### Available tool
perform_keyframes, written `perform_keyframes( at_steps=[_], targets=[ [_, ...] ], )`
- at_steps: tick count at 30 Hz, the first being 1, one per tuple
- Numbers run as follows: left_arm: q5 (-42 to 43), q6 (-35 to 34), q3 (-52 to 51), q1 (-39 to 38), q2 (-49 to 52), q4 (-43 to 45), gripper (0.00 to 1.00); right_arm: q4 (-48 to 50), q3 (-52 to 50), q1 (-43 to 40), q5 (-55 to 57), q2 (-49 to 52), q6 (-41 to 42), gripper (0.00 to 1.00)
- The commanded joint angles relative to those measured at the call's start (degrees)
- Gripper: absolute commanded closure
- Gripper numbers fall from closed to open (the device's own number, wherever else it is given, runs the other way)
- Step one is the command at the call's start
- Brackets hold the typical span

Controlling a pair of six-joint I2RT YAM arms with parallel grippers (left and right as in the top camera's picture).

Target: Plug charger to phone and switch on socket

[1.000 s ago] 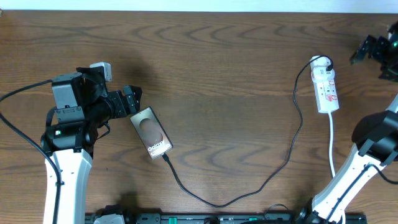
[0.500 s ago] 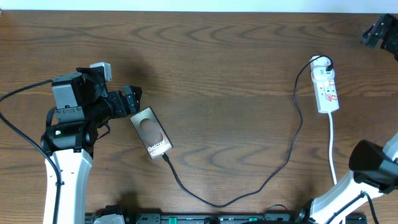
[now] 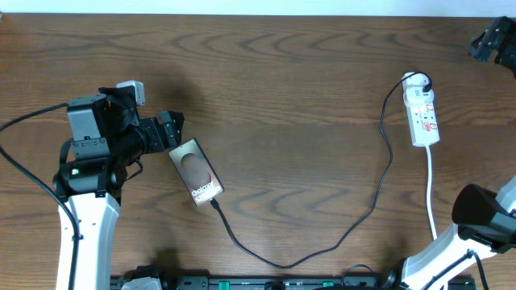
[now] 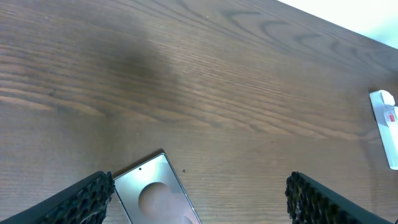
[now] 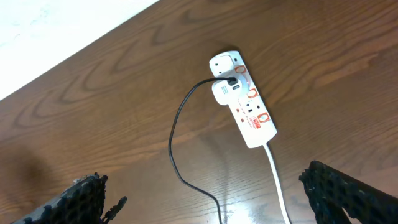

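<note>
The phone [image 3: 196,171] lies face up left of centre, and its top end shows in the left wrist view [image 4: 154,190]. The charger cable [image 3: 322,246] runs from the phone's lower end in a loop to the socket [image 3: 422,109] at the right. My left gripper [image 3: 171,133] is open just beyond the phone's upper end, and its fingers [image 4: 199,193] are spread wide and empty. My right gripper [image 3: 492,39] is at the far right corner, high over the table. It is open and empty [image 5: 211,202], looking down on the socket [image 5: 245,106] and cable [image 5: 177,143].
The socket's white cord [image 3: 430,189] runs toward the front edge and also shows in the right wrist view [image 5: 280,180]. A small white block [image 3: 131,90] sits on the left arm. The right arm's base [image 3: 484,213] stands at the front right.
My right gripper has moved up toward the far right corner and its elbow has swung toward the front. The left arm, phone and cable have not moved.
</note>
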Motion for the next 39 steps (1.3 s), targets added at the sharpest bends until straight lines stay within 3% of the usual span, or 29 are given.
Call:
perform_keyframes(
  at_steps=[1,13,17,22,26,32,39],
  targets=[
    [0.74,0.98,0.85,0.20,-0.37,0.07,0.09,-0.15,0.37,0.17,-0.35,0.04,0.70,0.01],
    [0.74,0.98,0.85,0.02,-0.83,-1.14,0.09,-0.15,0.37,0.17,-0.35,0.04,0.70,0.01],
    [-8.48,1.20,-0.37,-0.20,-4.17,-7.72,0.10,-0.15,0.37,0.17,-0.35,0.04,0.70,0.01],
    [-12.20,1.20,-6.99,-0.20,-13.77,-6.71,0.10,-0.15,0.37,0.17,-0.35,0.04,0.70,0.01],
    [-11.21,1.18,-15.06,-0.20,-24.02,3.06,0.10,-0.15,0.37,0.17,-0.33,0.04,0.70,0.01],
    [-9.79,1.20,-31.69,-0.20,-42.66,26.88,0.10,-0.15,0.37,0.17,-0.35,0.04,0.70,0.01],
    [-9.81,1.29,-45.22,-0.17,-52.06,49.92,0.10,-0.15,0.37,0.17,-0.35,0.04,0.70,0.01]
  ],
)
